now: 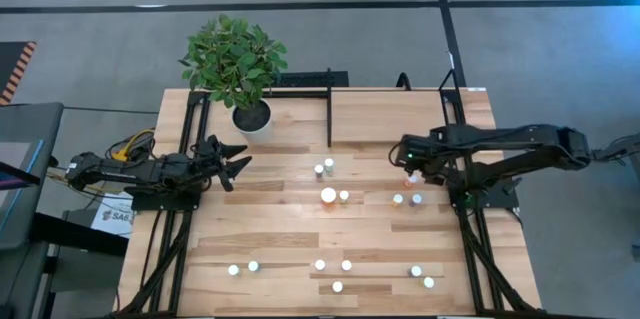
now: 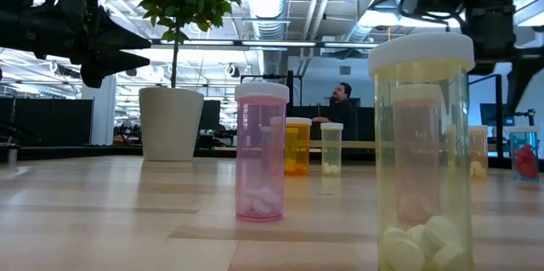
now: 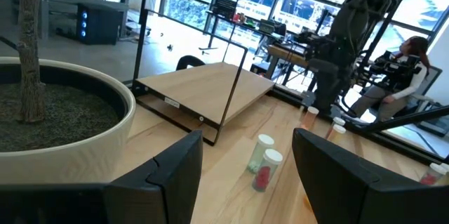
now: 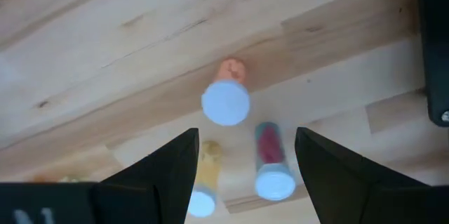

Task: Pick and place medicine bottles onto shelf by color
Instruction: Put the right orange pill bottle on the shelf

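both released claws: left claw (image 1: 238, 163) over bare planks, right claw (image 1: 408, 162) over bottles (image 4: 225, 101).

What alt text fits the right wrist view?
Looking down past the right end effector, open and empty, at three white-capped medicine bottles upright on the plank table: an orange bottle above the gap between the fingers, a yellowish bottle and a bottle with red contents nearer the fingers.

Bright even daylight, soft shadows, blurred foreground bottle (image 2: 422, 152)
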Controlling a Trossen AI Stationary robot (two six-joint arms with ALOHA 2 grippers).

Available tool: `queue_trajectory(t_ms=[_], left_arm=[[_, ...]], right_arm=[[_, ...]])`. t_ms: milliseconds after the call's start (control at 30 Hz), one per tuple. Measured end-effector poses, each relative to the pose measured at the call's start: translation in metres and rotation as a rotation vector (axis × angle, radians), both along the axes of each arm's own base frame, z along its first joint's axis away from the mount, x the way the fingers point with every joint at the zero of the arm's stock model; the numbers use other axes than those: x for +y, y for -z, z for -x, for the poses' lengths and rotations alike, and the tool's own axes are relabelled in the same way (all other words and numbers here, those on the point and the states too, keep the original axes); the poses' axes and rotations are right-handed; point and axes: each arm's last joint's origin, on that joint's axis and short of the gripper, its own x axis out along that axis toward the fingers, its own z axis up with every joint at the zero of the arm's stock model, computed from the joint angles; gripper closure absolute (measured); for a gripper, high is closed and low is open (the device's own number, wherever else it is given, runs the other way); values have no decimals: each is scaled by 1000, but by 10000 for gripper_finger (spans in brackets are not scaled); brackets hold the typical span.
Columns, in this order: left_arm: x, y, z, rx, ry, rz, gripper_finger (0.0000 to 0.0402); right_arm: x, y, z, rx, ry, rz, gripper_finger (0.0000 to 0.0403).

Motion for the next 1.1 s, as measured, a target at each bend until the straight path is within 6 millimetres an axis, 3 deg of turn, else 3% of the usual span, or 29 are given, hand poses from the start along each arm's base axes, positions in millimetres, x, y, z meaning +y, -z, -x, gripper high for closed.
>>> queue_trajectory(t_ms=[133, 700, 1100], left_arm=[[0, 0, 0, 0, -1, 0, 194], [0, 0, 0, 0, 0, 0, 194], [0, 0, 0, -1, 0, 0, 194]], right_arm=[[0, 3, 3, -64, -5, 10, 143], [-9, 27, -17, 22, -274, 52, 143], [-13, 41, -26, 76, -329, 42, 143]])
